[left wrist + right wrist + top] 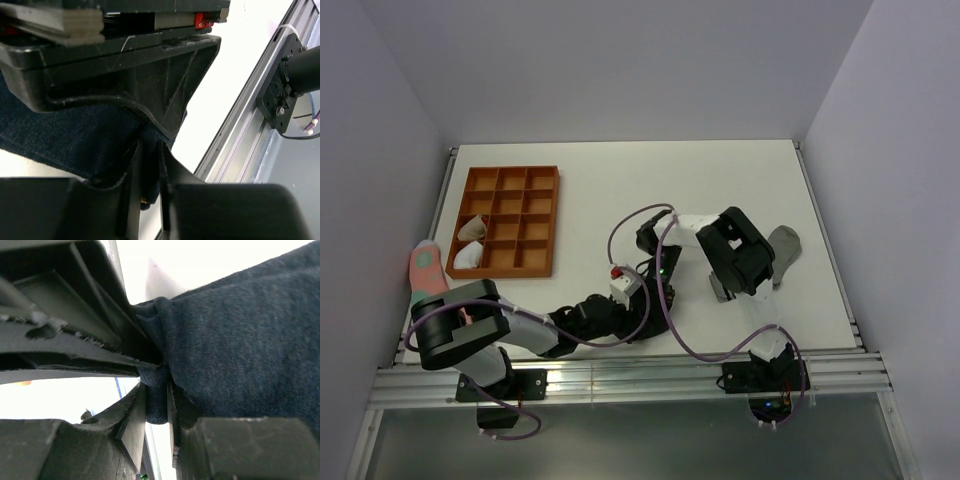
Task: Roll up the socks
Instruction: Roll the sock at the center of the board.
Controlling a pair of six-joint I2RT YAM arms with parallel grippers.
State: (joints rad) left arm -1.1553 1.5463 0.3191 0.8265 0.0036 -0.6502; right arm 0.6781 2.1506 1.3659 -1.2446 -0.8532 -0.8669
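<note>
The dark navy sock (75, 135) fills part of the left wrist view, and a fold of it is pinched between the fingers of my left gripper (150, 150), which is shut on it. My right gripper (156, 390) is part open around another bunched edge of the same navy sock (240, 340). In the top view both grippers meet near the table's front middle, the left gripper (640, 300) just below the right gripper (655, 270); the arms hide most of the navy sock there. The grey sock (785, 250) lies flat to the right, beyond the right arm.
A brown compartment tray (556, 220) stands at the back left with two pale bundles (470, 243) in its left cells. A pink sock (425, 268) lies left of the tray. The metal rail (620, 375) runs along the front edge, close to the grippers.
</note>
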